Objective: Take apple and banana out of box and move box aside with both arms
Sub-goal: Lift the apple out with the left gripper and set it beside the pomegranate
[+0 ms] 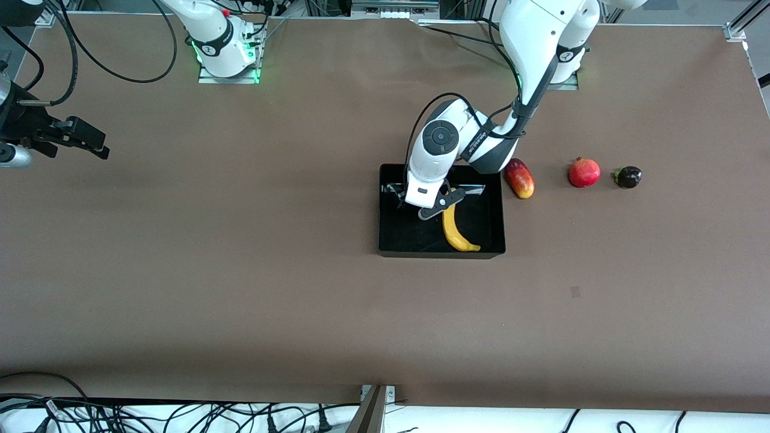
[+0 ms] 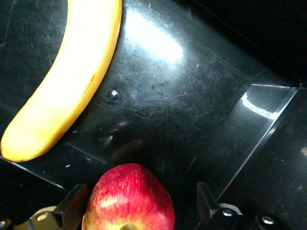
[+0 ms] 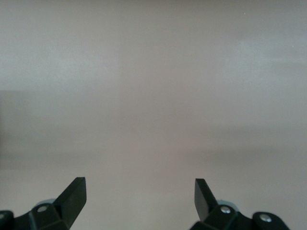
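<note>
Right gripper point(image 1: 90, 143): hung over bare tabletop at the right arm's end, the arm waiting; its fingers point(image 3: 72, 196) were spread wide with nothing between them.
Box point(image 1: 397, 240): lay mid-table, glossy black, open-topped.
Left gripper point(image 1: 434, 207): was down inside the box, fingers point(image 2: 72, 203) parted, with a gap showing between the apple and one finger.
Apple point(image 2: 128, 199): sat between the left gripper's fingers on the box floor; the front view hid it under the wrist.
Banana point(image 1: 455, 231): lay in the box, just beside the gripper, its tip by the wall nearest the front camera.
Mango-like fruit point(image 1: 519, 178): rested just beside the box.
Pomegranate point(image 1: 584, 172): stood toward the left arm's end.
Dark round fruit point(image 1: 627, 177): lay near the pomegranate; kind unclear.
Table point(image 1: 240, 270): was brown and matte, with cables along its edges.
</note>
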Available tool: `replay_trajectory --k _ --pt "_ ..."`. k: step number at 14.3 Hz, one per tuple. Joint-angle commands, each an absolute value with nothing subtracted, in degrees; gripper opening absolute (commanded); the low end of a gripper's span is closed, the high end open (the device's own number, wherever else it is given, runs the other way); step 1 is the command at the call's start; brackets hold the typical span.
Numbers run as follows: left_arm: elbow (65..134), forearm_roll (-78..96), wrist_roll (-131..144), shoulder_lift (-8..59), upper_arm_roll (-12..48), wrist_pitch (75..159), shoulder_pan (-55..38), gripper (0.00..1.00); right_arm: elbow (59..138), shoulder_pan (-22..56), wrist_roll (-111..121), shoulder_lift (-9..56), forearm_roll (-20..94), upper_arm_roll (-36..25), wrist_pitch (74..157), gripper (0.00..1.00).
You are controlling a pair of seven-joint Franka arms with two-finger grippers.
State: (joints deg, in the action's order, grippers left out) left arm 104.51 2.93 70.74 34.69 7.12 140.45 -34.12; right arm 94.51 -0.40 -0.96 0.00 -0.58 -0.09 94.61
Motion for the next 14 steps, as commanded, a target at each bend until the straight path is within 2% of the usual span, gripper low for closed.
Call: replay_trajectory --k 1,3,8,14 --pt "103.62 3.16 72.33 35.07 6.68 140.45 -34.72 0.53 93.78 -0.35 -0.79 0.18 -0.70 -0.18 94.57 1.00" --pt "103.80 3.25 71.99 34.98 6.77 140.36 -34.63 0.00 93.78 -0.35 -0.79 0.18 -0.70 -0.18 94.57 1.00" --pt "103.54 3.16 70.06 33.84 6.77 137.65 -34.02 0.00 93.78 -0.35 -0.79 0.18 -0.70 -0.18 94.57 1.00" --pt "101.96 4.30 56.46 23.66 7.03 116.13 -24.72 0.00 93.78 -0.35 -0.79 0.18 -0.70 -0.18 94.57 1.00"
